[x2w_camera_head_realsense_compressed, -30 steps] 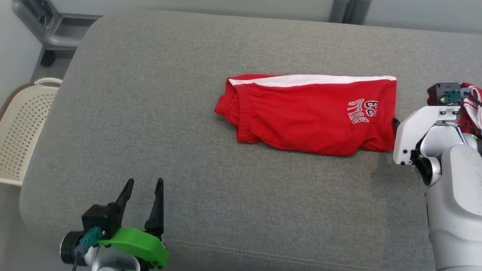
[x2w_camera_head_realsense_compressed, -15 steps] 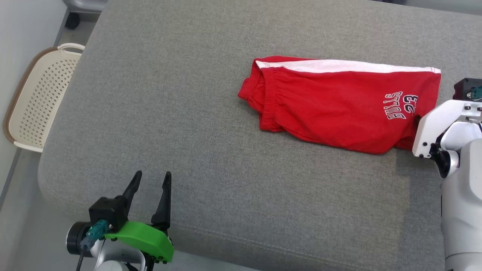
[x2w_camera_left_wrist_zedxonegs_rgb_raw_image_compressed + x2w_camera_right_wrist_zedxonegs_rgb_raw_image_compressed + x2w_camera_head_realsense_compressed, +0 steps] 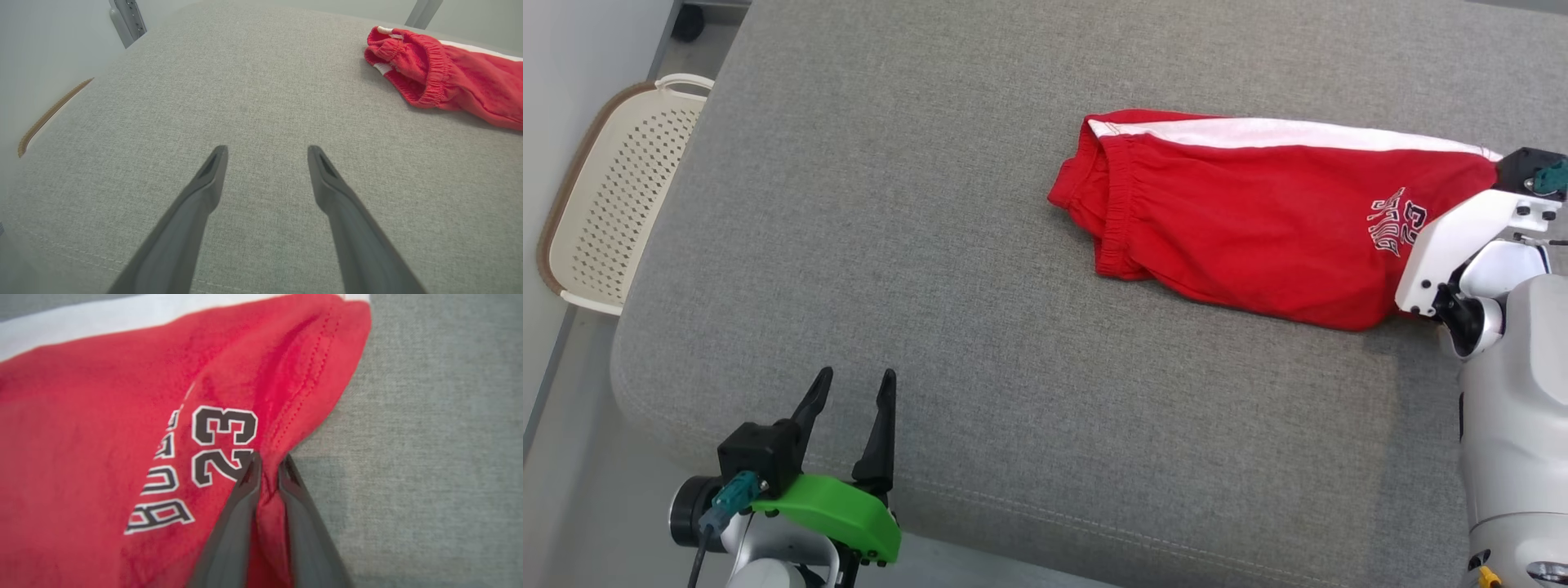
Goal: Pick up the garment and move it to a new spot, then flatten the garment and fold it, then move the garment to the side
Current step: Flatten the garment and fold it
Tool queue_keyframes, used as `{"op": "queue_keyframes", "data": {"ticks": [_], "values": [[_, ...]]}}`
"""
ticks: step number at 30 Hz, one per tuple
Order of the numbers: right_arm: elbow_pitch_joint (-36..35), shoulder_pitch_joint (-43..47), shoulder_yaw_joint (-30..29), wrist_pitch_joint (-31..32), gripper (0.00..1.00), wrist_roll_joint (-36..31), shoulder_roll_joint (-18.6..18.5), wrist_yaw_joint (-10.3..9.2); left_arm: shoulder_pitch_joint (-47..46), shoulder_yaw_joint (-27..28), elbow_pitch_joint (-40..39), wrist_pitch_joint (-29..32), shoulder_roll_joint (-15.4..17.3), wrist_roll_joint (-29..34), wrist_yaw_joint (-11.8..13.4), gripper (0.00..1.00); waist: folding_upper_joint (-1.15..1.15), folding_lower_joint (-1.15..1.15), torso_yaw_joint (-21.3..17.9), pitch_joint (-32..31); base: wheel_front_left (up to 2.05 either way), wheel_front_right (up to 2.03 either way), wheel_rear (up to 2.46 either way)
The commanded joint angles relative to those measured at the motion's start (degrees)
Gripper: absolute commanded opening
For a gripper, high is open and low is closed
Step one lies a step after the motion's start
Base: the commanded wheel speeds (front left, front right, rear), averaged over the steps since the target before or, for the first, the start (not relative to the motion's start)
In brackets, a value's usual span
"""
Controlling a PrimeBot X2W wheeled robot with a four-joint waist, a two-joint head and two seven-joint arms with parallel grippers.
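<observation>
Red garment point(image 3: 1258, 237), white stripe along its 12 o'clock edge, black numerals outlined white near its 3 o'clock end. Grey cushion point(image 3: 931, 245), fine woven fleck. At 9 o'clock, cream basket point(image 3: 613, 204), dotted perforations, brown rim. At 7 o'clock, left gripper point(image 3: 857, 373): black fingers, green bracket point(image 3: 841, 510).

Grey fabric cushion point(image 3: 980, 269) w/ stitched seam along near edge, rounded corner near left. Cream perforated basket point(image 3: 613, 204) w/ brown rim on floor point(image 3: 588, 506), just left of cushion. Dark caster wheel point(image 3: 689, 22) far left, beyond basket. Grey metal post point(image 3: 127, 20) w/ holes past cushion's far edge
</observation>
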Motion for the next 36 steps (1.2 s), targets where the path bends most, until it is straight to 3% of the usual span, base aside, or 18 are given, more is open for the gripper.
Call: {"op": "queue_keyframes", "data": {"ticks": [1,8,14,29,36], "values": [[2.11,1.25,0.91,1.39,0.0,0.37,1.62,0.25,-0.92,-0.01,0.17,-0.23,-0.1,-0.63,0.19,1.0,0.0,0.0,0.03,-0.09,0.0,0.0,0.0],[0.93,0.39,0.76,0.17,0.0,-0.81,0.68,0.22,-0.97,-0.37,0.68,-0.43,-0.26,-1.02,0.23,1.0,0.0,0.0,0.03,-0.54,0.0,0.0,0.0],[-1.76,1.6,0.33,0.97,0.0,-2.24,-2.54,0.09,-0.46,-0.52,1.06,-0.53,-0.13,-1.18,0.54,1.0,0.0,0.0,-0.52,-1.96,0.0,0.0,0.0],[-11.98,4.72,-0.63,6.14,0.0,-7.67,-6.83,0.1,0.93,-1.06,1.62,-0.36,0.14,-1.96,0.92,1.0,0.0,0.0,-1.53,-6.08,0.0,0.0,0.0],[-15.01,5.49,1.6,8.17,0.0,-6.84,-4.65,0.1,2.07,-1.27,1.99,-0.46,0.4,-2.27,1.01,1.0,0.0,0.0,-1.29,-8.45,0.0,0.0,0.0]]}}
